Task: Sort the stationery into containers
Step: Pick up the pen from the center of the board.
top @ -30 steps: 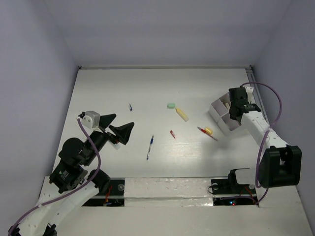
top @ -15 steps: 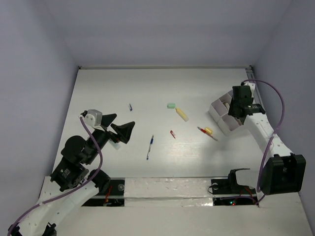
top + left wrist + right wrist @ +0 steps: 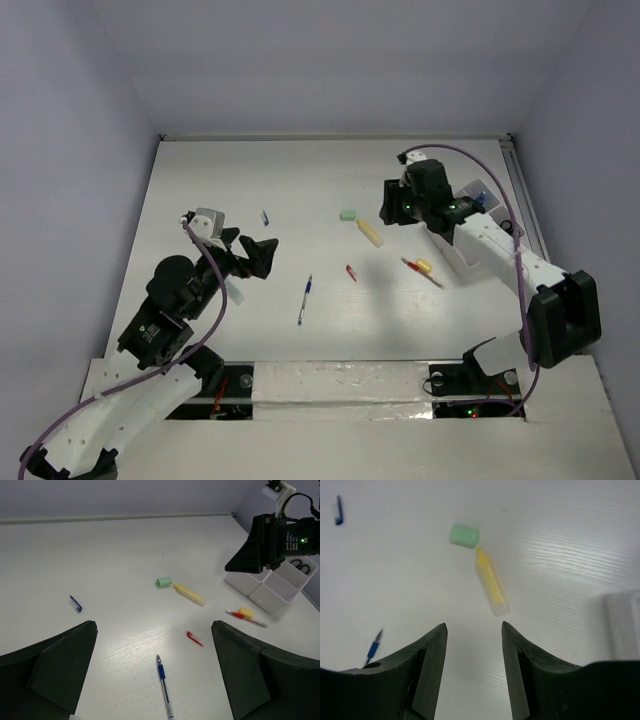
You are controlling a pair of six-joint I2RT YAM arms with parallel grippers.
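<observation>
The pale yellow marker (image 3: 371, 232) lies mid-table, its tip touching the mint green eraser (image 3: 348, 215). My right gripper (image 3: 392, 205) is open and empty, hovering well above the table, to the right of the marker (image 3: 490, 582) and eraser (image 3: 464, 535). The blue-white pen (image 3: 304, 299) lies nearer me; my left gripper (image 3: 255, 255) is open and empty above the table to its left, with the pen (image 3: 164, 685) between its fingers' lines. The red pencil (image 3: 420, 272) and a yellow eraser (image 3: 424, 266) lie by the white tray (image 3: 455, 255). Black scissors (image 3: 300, 566) sit in a tray compartment.
A small red bit (image 3: 351, 272) lies between pen and pencil. A small blue bit (image 3: 265, 217) lies left of the eraser. My right arm crosses over the tray (image 3: 272, 587). White walls close the table at the back and sides.
My right arm has swung left from over the tray to above the table right of the marker and green eraser. My left gripper has edged a little forward and right.
</observation>
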